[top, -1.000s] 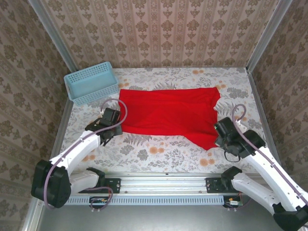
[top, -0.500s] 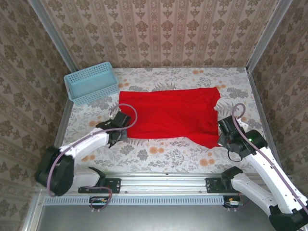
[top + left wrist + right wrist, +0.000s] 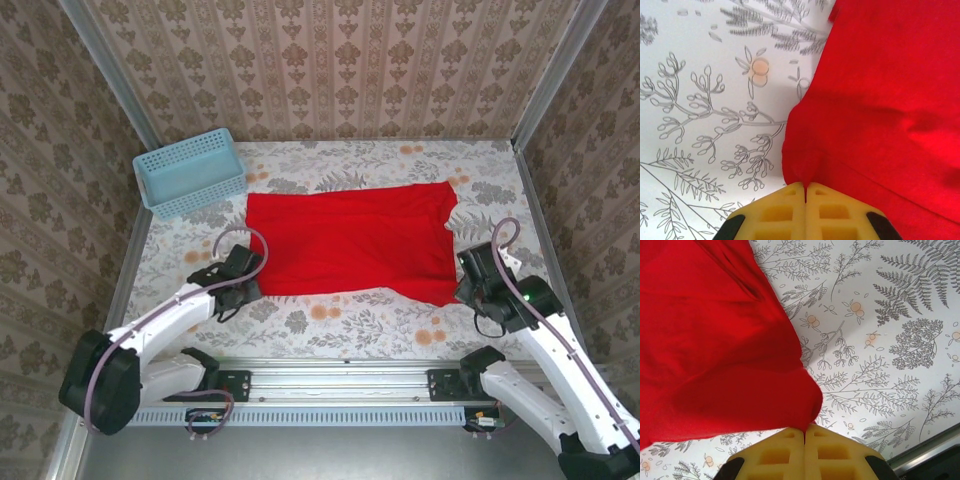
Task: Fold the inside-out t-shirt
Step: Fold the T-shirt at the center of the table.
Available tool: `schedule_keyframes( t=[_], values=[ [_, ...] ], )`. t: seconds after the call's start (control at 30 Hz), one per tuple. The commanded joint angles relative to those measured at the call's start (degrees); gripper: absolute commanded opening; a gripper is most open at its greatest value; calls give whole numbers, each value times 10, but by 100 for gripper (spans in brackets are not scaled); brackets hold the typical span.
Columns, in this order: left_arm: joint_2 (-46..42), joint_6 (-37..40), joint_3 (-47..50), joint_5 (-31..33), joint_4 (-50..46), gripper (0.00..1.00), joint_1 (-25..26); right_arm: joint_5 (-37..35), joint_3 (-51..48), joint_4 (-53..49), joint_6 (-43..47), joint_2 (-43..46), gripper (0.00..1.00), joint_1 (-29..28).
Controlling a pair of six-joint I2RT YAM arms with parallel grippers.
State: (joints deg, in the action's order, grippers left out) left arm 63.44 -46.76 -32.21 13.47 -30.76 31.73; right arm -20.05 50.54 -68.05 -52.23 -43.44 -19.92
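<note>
Two grips | left end effector (image 3: 805, 186) closed on t-shirt (image 3: 350, 240) corner | right end effector (image 3: 804, 429) likewise | pinched cloth hidden

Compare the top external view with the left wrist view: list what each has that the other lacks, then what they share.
Top external adds: the red t-shirt's whole outline, the blue basket beyond its far-left corner, and the right gripper at its near-right corner. Left wrist adds: close detail of the left gripper's yellow fingers shut together on the shirt's puckered edge. Shared: that gripper, the red cloth, the floral table.
</note>
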Motion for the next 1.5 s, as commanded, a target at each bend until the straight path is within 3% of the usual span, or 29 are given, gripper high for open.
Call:
schedule_keyframes(
  t=[0.0, 0.27, 0.57, 1.03, 1.1, 1.27, 1.37, 1.47],
  values=[
    [7, 4, -55, 7, -3, 0, -26, 5, 60, 60, 45, -65, 0, 24],
    [161, 43, -199, -26, 16, 0, -96, 14, 225, 152, 157, -288, 0, 98],
    [309, 71, -339, -18, -4, 0, -133, -3, 402, 199, 223, -517, 4, 116],
    [456, 97, -470, -18, -36, 2, -160, 16, 555, 195, 231, -737, 11, 134],
    [468, 100, -479, -18, -39, 8, -165, 25, 572, 191, 232, -761, 16, 140],
    [473, 116, -493, -17, -60, 31, -180, 32, 598, 159, 249, -782, 52, 150],
    [426, 127, -460, -3, -60, 44, -178, 41, 523, 175, 246, -723, 58, 151],
    [360, 130, -387, -6, -39, 49, -165, 62, 390, 211, 231, -631, 59, 151]
  ],
)
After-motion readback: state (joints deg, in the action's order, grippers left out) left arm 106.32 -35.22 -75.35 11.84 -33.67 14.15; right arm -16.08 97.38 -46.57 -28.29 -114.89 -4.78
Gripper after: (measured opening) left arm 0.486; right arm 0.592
